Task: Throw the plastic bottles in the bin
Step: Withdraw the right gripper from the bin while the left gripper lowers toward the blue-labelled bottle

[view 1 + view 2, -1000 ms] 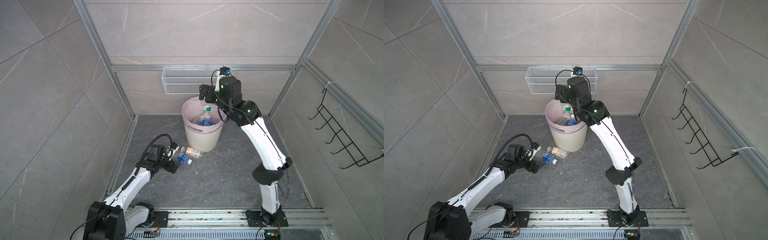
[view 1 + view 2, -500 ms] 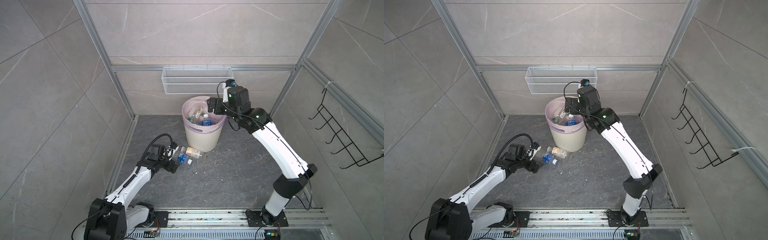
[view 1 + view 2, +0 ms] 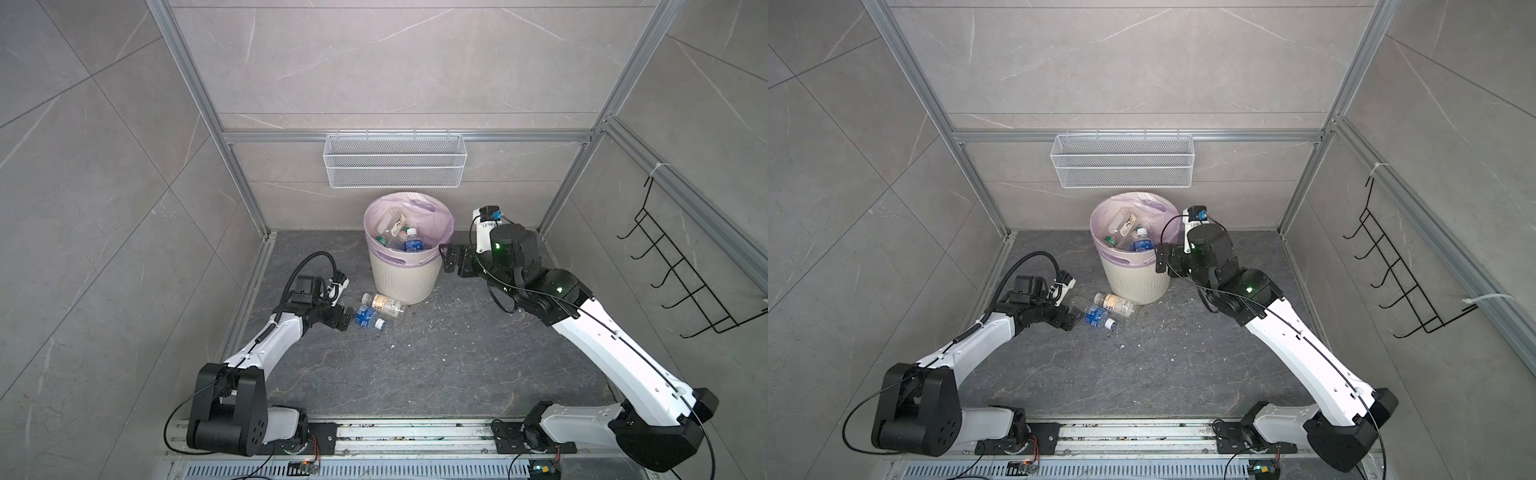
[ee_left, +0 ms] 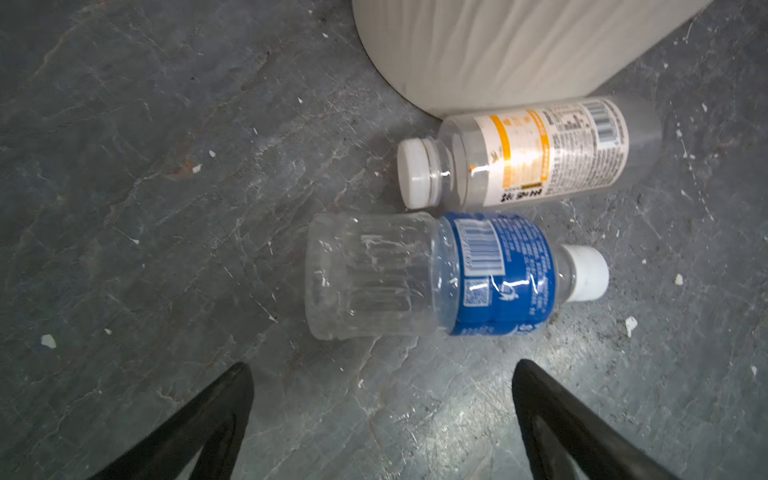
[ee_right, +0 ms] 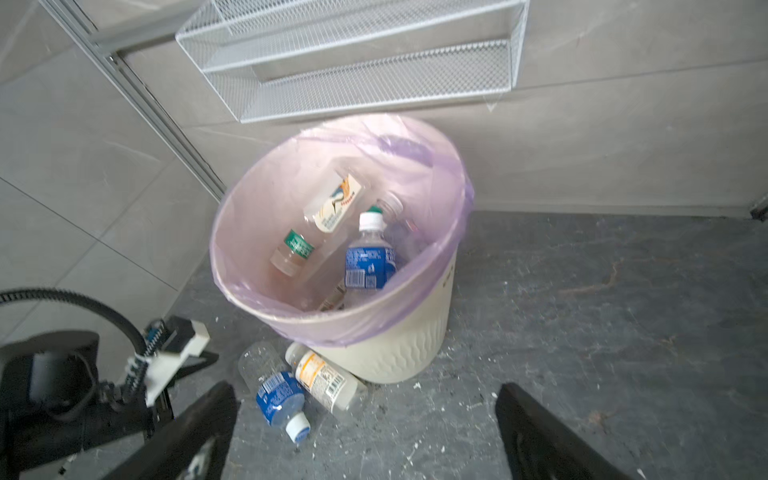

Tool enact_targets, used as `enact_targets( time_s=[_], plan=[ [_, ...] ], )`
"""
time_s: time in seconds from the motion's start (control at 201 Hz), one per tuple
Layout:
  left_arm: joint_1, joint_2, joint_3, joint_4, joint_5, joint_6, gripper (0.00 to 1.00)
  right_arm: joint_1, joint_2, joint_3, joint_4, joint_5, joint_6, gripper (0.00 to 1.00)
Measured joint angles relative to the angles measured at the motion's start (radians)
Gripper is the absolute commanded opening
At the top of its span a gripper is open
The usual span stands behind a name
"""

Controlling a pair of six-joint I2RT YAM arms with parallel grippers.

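Labels: no brand name is readable.
- Blue-label bottle [image 4: 436, 274]: barcode, QR code, small white print, white cap.
- Orange-label bottle [image 4: 532, 153]: white and orange label, barcode, fine black print too small to read, white cap.

Position: both lie on their sides on the grey floor [image 3: 436, 353], side by side, caps pointing opposite ways. The orange-label bottle is against the near-left foot of the bin [image 3: 405, 278].

In the bin, on a lilac liner, at least four bottles:
- blue-label one [image 5: 370, 257], upright
- green-label one [image 5: 293, 251]
- one with an orange and blue swirl on white [image 5: 336, 201]
- clear one [image 5: 390, 205] on the far side

Left gripper [image 4: 382, 370]: low over the floor, just left of the blue-label bottle's base. Jaws spread wide, nothing between them.

Right gripper [image 3: 444, 257]: beside the bin's right rim, jaws wide apart and empty.

Surroundings: one white wire basket [image 3: 394, 160] on the far wall above the bin, and one black hook rack [image 3: 685, 266] on the right wall. White flecks are scattered on the floor.
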Motion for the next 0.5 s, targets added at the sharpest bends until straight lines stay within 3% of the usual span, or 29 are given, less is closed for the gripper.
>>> enact_targets(
  time_s=[0.289,0.498],
  plan=[
    [0.018,0.188,0.126,0.005,0.117,0.0,0.99,0.124,-0.077,-0.154,-0.032,0.031,0.003,0.94],
    [0.019,0.245,0.145,-0.027,0.171,0.003,0.99,0.224,-0.076,-0.228,-0.045,0.076,0.004,0.92]
  ],
)
